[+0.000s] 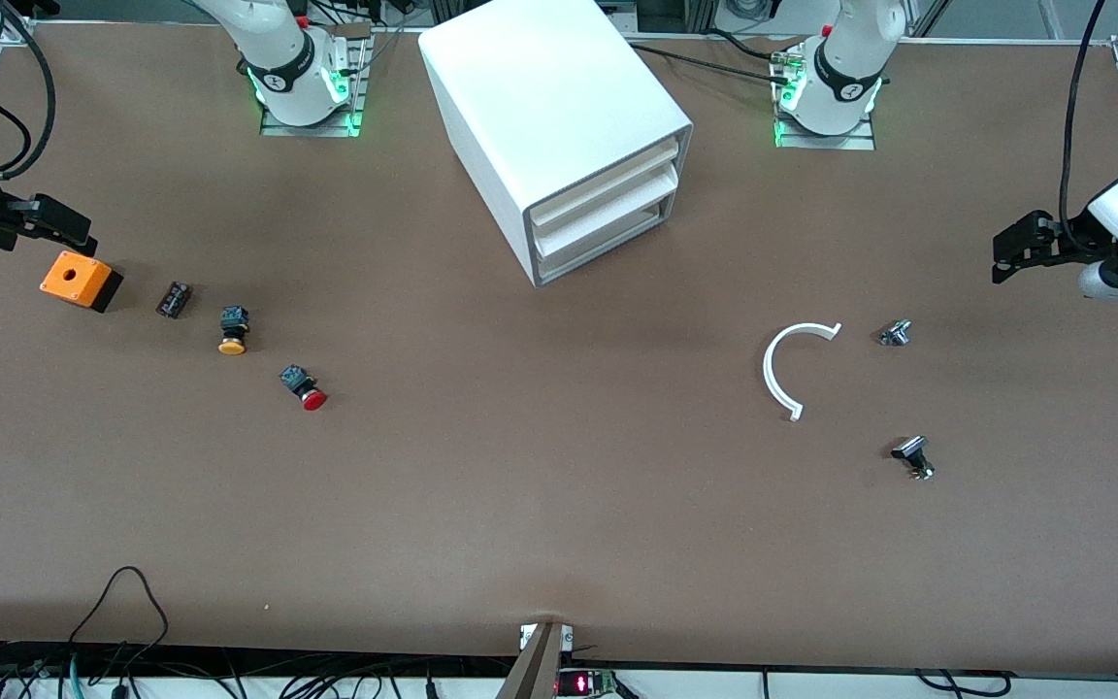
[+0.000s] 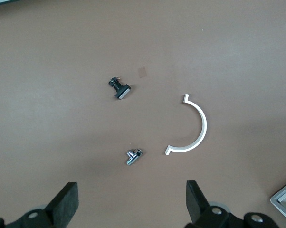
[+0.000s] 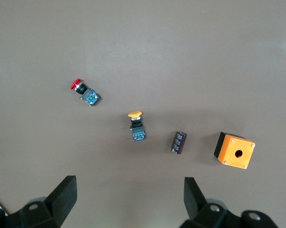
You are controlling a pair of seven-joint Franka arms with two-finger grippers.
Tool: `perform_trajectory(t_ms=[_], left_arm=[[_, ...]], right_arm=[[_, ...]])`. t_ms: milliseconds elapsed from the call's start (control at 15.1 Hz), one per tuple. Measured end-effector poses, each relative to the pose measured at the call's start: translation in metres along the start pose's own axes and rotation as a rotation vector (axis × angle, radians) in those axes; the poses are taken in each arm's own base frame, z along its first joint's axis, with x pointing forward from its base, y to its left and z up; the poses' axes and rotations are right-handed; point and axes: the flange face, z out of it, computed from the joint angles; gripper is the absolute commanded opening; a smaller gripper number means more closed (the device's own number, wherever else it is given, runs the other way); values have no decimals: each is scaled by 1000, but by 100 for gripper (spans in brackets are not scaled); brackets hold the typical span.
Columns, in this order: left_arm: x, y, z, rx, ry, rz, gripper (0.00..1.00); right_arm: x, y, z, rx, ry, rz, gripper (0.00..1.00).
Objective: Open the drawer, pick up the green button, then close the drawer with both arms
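Cabinet (image 1: 559,126) sits at 12 o'clock on the table, taking the robots' bases as twelve on the front view. Its grey-edged front faces roughly 5 o'clock. You see three stacked trays; the drawer (image 1: 606,243), the lowest of them, sits flush in the cabinet, shut. No green-capped button shows in any view.

Left gripper (image 1: 1005,257) (image 2: 131,197) hangs at 3 o'clock, over bare table at the left arm's end. Its fingers (image 2: 64,199) are spread wide with nothing between them. Its wrist view looks down on three loose parts:
- white arc piece (image 1: 787,364) (image 2: 193,126), at about 4 o'clock from the cabinet
- small metal part (image 1: 895,333) (image 2: 133,156), just beside one tip of the arc piece, toward the left arm's end
- black-capped part (image 1: 912,456) (image 2: 120,89), nearer to the front camera than the metal part

Right gripper (image 1: 69,231) (image 3: 128,194) hangs at 9 o'clock, over the table just beside the orange box (image 1: 80,280) (image 3: 234,151). Its fingers (image 3: 62,197) are likewise spread wide and hold nothing.

From the orange box a row runs toward 4 o'clock, each item apart from the next: small dark block (image 1: 174,299) (image 3: 179,142), yellow-capped button (image 1: 233,330) (image 3: 136,126), red-capped button (image 1: 304,387) (image 3: 84,91). Both buttons lie on their sides.
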Motion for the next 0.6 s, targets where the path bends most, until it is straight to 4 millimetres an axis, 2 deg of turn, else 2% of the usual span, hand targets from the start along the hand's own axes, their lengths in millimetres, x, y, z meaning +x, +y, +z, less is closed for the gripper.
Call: perform_trajectory(t_ms=[597], left_arm=[[0,1,0,0,1,1,100]], right_arm=[[2,1,5,-1,-10,5,100]])
